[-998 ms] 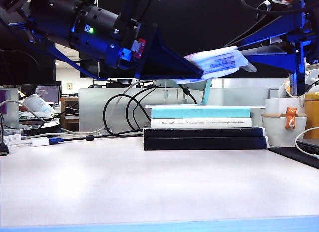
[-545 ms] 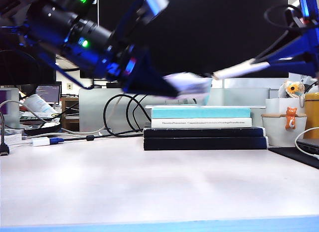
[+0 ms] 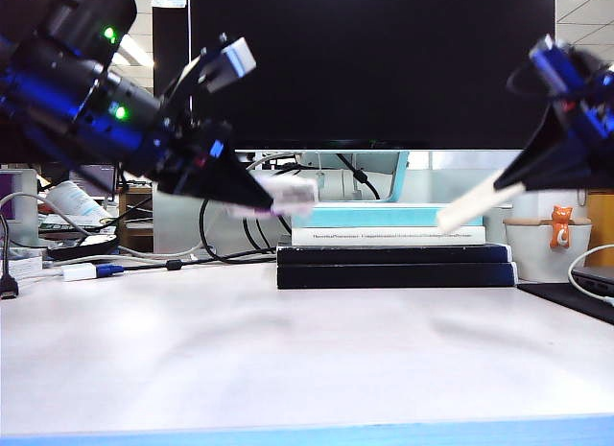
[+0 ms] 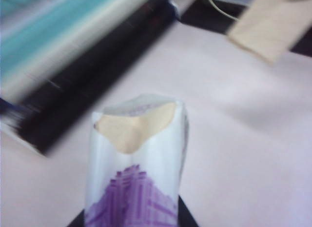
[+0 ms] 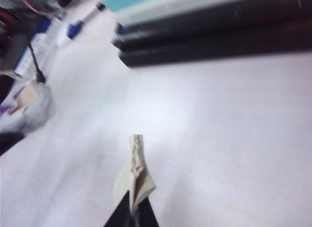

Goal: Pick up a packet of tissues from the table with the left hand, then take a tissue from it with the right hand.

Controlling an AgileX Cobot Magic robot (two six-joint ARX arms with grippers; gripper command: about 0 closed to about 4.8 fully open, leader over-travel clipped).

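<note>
From the exterior view, the left gripper (image 3: 257, 192) hangs above the table (image 3: 307, 350), to the left of the stack of books (image 3: 393, 249), its jaws clamped on the packet of tissues (image 3: 288, 193). The right gripper (image 3: 513, 182) sits above the stack's right end, pinching the tissue (image 3: 475, 206), which slants down toward the books. Packet and tissue are well apart, so the pull looks finished. To end it well, both arms should stay steady and keep the sheet off the books.

The left wrist view shows the packet (image 4: 136, 173) held between the jaws, nose out over the table, cream paper showing at its torn mouth (somewhat blurred).

The right wrist view shows the jaws fully closed on the crumpled tissue (image 5: 135, 173), pointing toward the table before the books (image 5: 214, 36).
</note>
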